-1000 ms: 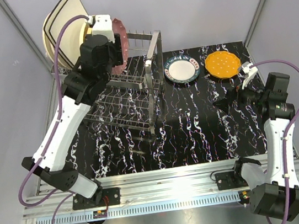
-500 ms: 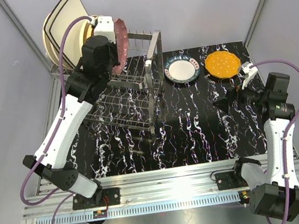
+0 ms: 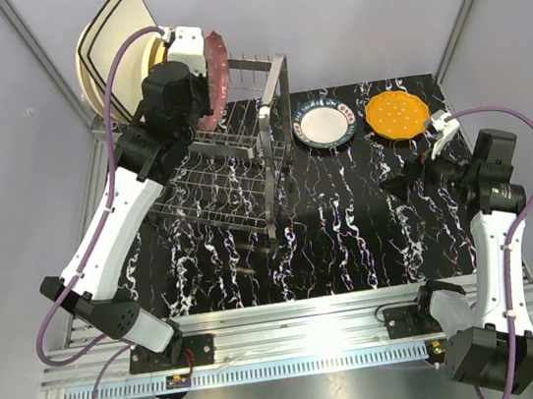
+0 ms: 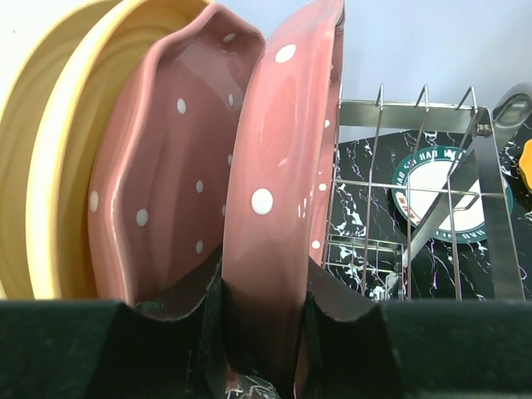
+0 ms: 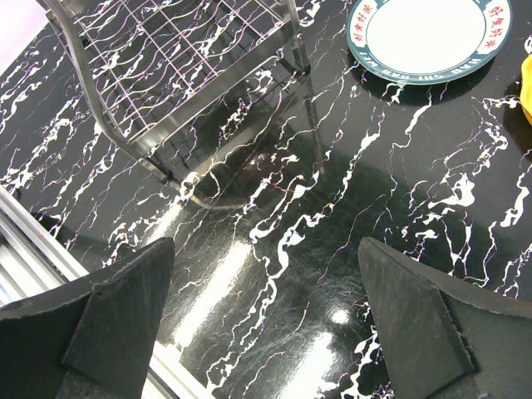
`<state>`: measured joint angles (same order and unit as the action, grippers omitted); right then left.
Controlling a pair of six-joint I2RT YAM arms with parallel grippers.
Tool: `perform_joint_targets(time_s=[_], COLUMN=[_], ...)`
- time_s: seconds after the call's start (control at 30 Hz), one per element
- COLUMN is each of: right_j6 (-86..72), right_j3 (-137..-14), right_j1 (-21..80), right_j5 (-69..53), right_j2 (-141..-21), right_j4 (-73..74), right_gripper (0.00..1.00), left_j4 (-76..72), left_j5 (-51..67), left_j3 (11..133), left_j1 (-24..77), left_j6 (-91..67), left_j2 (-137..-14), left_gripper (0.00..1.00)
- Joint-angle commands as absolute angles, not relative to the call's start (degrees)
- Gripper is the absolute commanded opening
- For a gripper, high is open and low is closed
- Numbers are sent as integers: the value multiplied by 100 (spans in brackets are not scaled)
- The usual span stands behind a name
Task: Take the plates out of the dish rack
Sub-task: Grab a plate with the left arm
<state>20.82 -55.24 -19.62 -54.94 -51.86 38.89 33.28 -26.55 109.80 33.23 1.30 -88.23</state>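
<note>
Pale walls close in a black, white-veined counter [image 3: 351,237]. On its left half stands the wire rack [image 3: 244,178], the prongs at its right end bare. Plates stand on edge from its left end to past its middle. Outermost there are two cream square plates [image 3: 109,33] with dark edges. Next come two yellow plates [image 4: 50,166], with one maroon plate [image 4: 158,166] dotted white close against them. A second maroon plate [image 4: 274,183] stands just to the right of that one, nearest the bare prongs. On the far part of the counter, right of the rack, a white plate [image 3: 323,124] with a dark patterned rim lies flat. An orange plate [image 3: 397,115] lies flat just beside it, further right. The left arm reaches up over the rack, and the left tool [image 4: 266,291] is closed on the rim of the second maroon plate, one finger against each face. The right tool [image 5: 266,245] hangs over bare counter near the right edge, fingers spread wide and holding nothing.
</note>
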Motion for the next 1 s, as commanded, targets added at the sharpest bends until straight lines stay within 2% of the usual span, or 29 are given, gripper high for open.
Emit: perform_joint_targets(time_s=[0.0,0.3,0.97], right_j6=[2188,2188,2197], right_j3=[-5546,-5555,-5546], right_j1=[-1951,-1951,-1951], right_j5=[-5511,-5520,-5520], right_j2=[-5133,-5133,-5150], right_j4=[3885,3876,3867], right_gripper=[100,100,100], left_j4=[2198,2127,1617], left_j5=[-2602,-2487,-2400], left_j3=[11294,11637,11558], left_j1=[3182,3173,3182], left_j6=[352,343,738], left_j2=[-8499,-8447,-8156], left_gripper=[0,0,0])
